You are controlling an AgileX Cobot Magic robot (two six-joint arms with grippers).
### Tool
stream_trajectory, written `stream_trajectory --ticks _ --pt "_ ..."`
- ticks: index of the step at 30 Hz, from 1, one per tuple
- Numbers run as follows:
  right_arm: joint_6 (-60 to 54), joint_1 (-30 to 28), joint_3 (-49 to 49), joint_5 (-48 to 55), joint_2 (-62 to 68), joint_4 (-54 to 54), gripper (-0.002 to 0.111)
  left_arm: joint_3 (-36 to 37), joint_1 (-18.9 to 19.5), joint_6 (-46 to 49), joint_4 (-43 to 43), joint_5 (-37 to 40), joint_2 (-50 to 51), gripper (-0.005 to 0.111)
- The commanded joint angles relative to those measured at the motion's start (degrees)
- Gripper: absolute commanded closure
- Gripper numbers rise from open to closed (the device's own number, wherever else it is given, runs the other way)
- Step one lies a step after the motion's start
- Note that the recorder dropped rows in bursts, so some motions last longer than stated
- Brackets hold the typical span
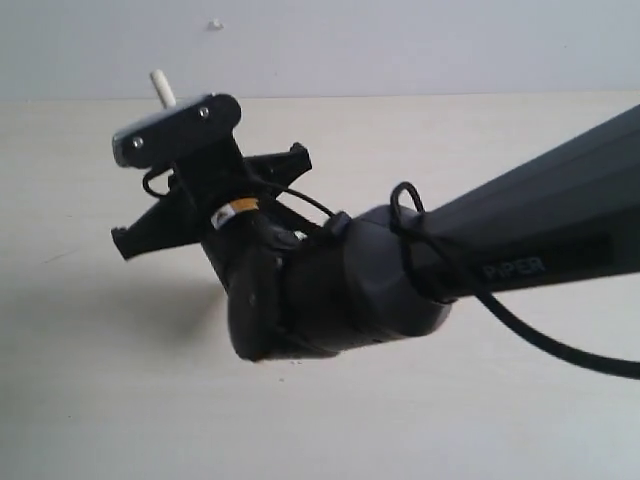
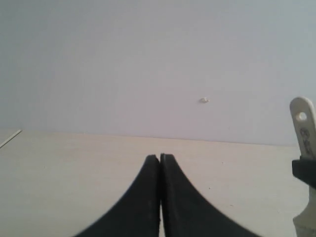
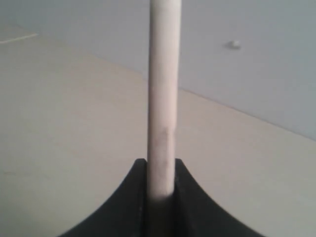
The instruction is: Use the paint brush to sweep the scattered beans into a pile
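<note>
My right gripper (image 3: 161, 165) is shut on the pale wooden handle of the paint brush (image 3: 163, 94), which rises edge-on from between its fingers. In the exterior view only the handle's tip (image 1: 161, 86) shows above the right wrist; the ferrule and bristles are hidden by the arm (image 1: 340, 285). The left wrist view shows the handle's end with its hole (image 2: 302, 121) at one edge. My left gripper (image 2: 160, 158) is shut, fingertips touching with nothing between them, high over the table. The beans and the pile are out of view.
The pale wooden table (image 1: 90, 380) stretches back to a grey wall (image 1: 400, 40) with a small white mark (image 1: 215, 24). The right arm's dark body and cable (image 1: 540, 340) fill the middle and right of the exterior view.
</note>
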Motion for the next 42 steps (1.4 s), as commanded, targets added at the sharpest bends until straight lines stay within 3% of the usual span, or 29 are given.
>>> stream_trajectory --ticks 1,6,16,31,42 --pt "25.0 -1.6 8.5 -4.7 -1.6 -27.3 0.108 0.0 -0.5 0.1 0.2 -0.1 -0.3 0.107" --pt "42.6 -5.9 13.2 -8.6 -1.6 -36.7 0.108 0.0 -0.5 0.1 0.2 -0.1 -0.3 0.107" --pt "54.2 -7.7 18.0 -4.0 -1.9 -37.5 0.108 0.0 -0.5 0.1 0.2 -0.1 -0.3 0.107" --pt "49.3 -12.9 18.0 1.7 -5.1 -34.0 0.108 0.0 -0.5 0.1 0.2 -0.1 -0.3 0.107" --pt "46.2 -17.1 17.9 -1.1 -5.7 -33.7 0.108 0.0 -0.5 0.1 0.2 -0.1 -0.3 0.107"
